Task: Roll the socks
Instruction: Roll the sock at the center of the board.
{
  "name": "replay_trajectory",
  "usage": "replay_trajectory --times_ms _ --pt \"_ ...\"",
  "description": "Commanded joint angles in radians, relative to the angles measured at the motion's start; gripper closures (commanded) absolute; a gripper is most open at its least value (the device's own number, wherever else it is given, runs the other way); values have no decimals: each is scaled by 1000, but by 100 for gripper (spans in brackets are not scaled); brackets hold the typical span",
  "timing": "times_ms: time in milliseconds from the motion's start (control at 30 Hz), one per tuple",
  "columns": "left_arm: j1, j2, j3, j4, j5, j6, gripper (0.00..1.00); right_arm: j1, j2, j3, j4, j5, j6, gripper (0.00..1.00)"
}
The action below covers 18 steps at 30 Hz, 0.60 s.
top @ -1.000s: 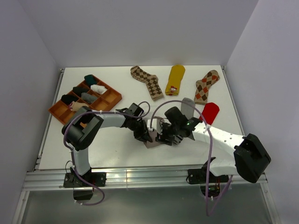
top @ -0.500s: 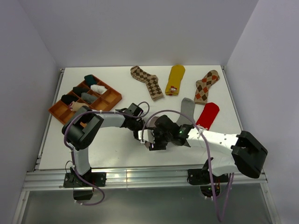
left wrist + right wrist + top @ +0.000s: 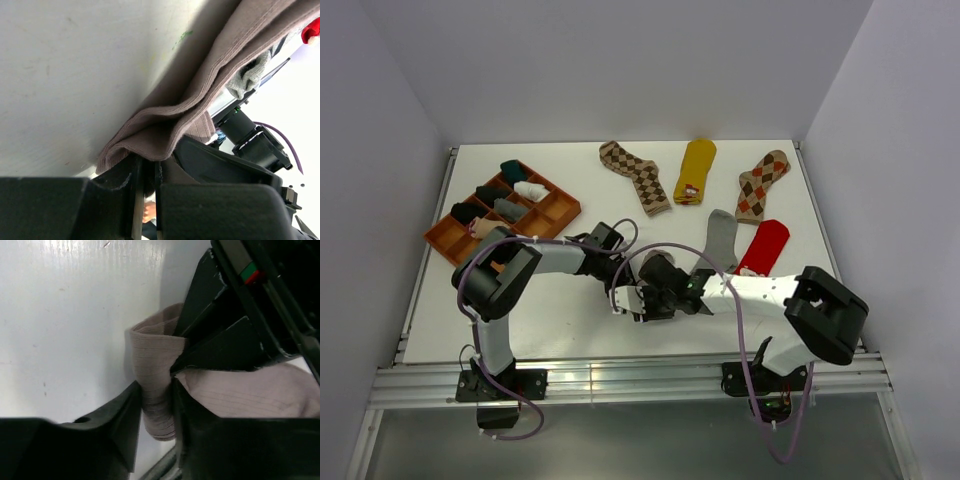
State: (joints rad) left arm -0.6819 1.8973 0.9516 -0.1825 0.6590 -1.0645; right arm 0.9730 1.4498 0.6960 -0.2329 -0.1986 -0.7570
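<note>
A taupe sock (image 3: 200,95) lies folded on the white table between my two grippers. In the left wrist view my left gripper (image 3: 145,172) is shut on the sock's folded edge. In the right wrist view a rolled fold of the same taupe sock (image 3: 152,365) stands between the fingers of my right gripper (image 3: 156,410), which press it from both sides. From above, the left gripper (image 3: 617,272) and right gripper (image 3: 638,300) meet mid-table and cover the sock. Behind them lie a grey sock (image 3: 720,238), a red sock (image 3: 766,243), two brown argyle socks (image 3: 636,176) (image 3: 761,185) and a mustard yellow sock (image 3: 695,170).
An orange compartment tray (image 3: 560,212) with several rolled socks in it sits at the back left. White walls close in the table on three sides. The metal rail with the arm bases runs along the near edge.
My right arm has swung left toward the left gripper, and its jaws have narrowed onto the sock's fold. The left gripper has kept its grip and barely moved.
</note>
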Motion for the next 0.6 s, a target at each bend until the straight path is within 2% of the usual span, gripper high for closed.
replay_trajectory --times_ms 0,200,400,567 --pt "4 13 -31 -31 -108 17 86 3 35 36 -28 22 15 68" --pt "13 -35 -82 26 -107 -21 73 -91 58 103 -157 -116 28 83" --pt "15 -67 -122 77 -124 -57 71 -194 95 148 -256 -215 -18 84" --pt "19 -119 -59 11 -200 20 58 -209 95 122 -240 -208 -38 84"
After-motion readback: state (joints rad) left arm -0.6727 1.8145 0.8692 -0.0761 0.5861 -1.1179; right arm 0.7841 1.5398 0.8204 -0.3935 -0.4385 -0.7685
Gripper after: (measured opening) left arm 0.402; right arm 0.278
